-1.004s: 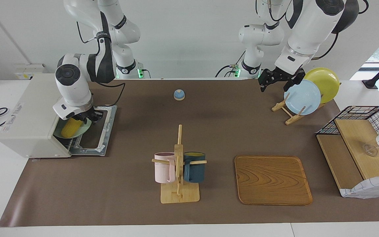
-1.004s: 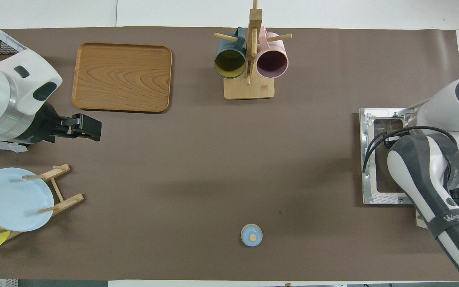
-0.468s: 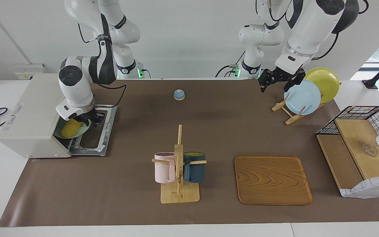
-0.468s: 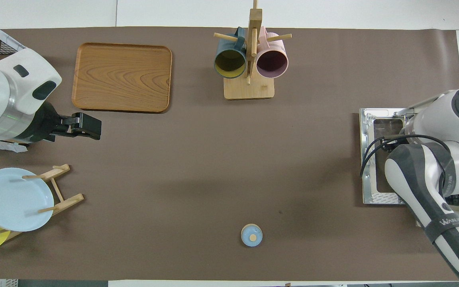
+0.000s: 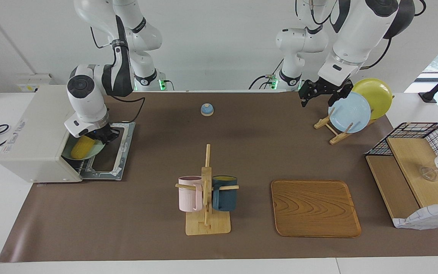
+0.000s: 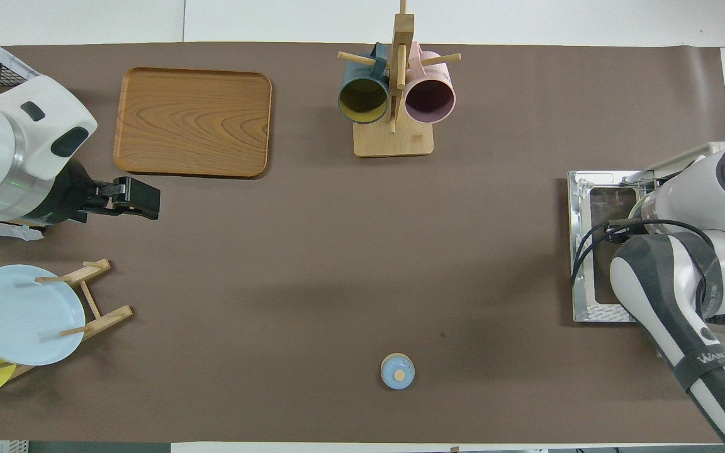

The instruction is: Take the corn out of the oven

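The off-white oven stands at the right arm's end of the table, its door dropped open flat. In its mouth the yellow corn lies on a pale green plate. My right gripper is shut, low at the plate's rim on the door side, by the corn's end. Whether it pinches the rim I cannot tell. In the overhead view the right arm hides the corn, and only the door shows. My left gripper waits open in the air beside the plate rack, holding nothing.
A wooden rack holds a blue plate and a yellow plate. A mug tree with a pink and a dark blue mug stands mid-table. Beside it lies a wooden tray. A small blue bell sits near the robots. A wire basket stands at the left arm's end.
My right gripper's fingers have closed at the plate's rim, and its wrist has shifted slightly. The corn and plate lie where they were. The left arm has not moved.
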`<state>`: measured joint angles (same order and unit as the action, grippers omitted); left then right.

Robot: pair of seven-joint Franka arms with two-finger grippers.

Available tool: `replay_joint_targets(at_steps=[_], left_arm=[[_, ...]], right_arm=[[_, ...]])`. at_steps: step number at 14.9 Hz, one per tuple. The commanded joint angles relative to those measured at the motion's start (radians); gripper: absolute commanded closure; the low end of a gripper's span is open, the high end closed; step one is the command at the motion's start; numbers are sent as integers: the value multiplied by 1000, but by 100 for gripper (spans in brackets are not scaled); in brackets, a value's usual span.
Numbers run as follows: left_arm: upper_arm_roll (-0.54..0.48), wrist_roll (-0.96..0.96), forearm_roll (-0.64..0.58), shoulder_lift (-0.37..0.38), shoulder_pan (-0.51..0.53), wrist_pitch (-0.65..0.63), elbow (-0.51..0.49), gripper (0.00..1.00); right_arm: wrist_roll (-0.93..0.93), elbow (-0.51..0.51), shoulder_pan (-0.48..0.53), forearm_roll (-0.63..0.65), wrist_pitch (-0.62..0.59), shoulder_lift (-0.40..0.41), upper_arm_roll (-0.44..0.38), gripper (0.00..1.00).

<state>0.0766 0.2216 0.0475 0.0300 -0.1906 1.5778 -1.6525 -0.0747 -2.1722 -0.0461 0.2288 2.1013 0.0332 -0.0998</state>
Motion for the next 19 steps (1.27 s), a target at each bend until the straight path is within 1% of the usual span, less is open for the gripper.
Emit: replay_joint_targets(at_steps=[1, 2, 4, 6, 7, 9, 11, 12, 14, 15, 16, 17, 19], left_arm=[[0, 7, -12, 8, 2, 10, 0, 0], [0, 7, -12, 8, 2, 11, 0, 0], [0, 7, -12, 8, 2, 11, -1, 0], [0, 8, -12, 7, 2, 7, 6, 0], [0, 5, -11, 7, 3, 7, 10, 0], [-1, -2, -12, 10, -3, 8, 8, 0], [-1, -7, -11, 13, 5, 11, 0, 0], [-1, -8, -11, 11, 5, 10, 0, 0], [-1, -8, -2, 14, 5, 5, -4, 0], [-1, -8, 0, 14, 7, 8, -7, 0], [-1, -10, 6, 14, 7, 8, -9, 0], [-1, -18, 5, 16, 7, -2, -10, 0], [-1, -28, 5, 19, 7, -21, -10, 0]], right_arm=[[13, -5, -3, 20, -21, -18, 20, 100], [13, 26, -35, 20, -55, -10, 20, 100], [-14, 128, -116, 18, -156, 19, 20, 100], [-132, 227, -229, 18, -252, 46, 20, 100], [-199, 253, -289, 18, -291, 51, 20, 100], [-285, 297, -375, 5, -323, 80, 22, 100], [-365, 354, -455, -12, -326, 115, 26, 100], [-407, 414, -500, -37, -339, 155, 26, 100], [-526, 594, -563, -97, -397, 307, 26, 100], [-574, 679, -590, -103, -411, 380, 28, 100], [-612, 718, -618, -108, -396, 431, 34, 100], [-637, 730, -632, -108, -377, 467, 43, 100], [-654, 720, -641, -133, -276, 478, 55, 100]])
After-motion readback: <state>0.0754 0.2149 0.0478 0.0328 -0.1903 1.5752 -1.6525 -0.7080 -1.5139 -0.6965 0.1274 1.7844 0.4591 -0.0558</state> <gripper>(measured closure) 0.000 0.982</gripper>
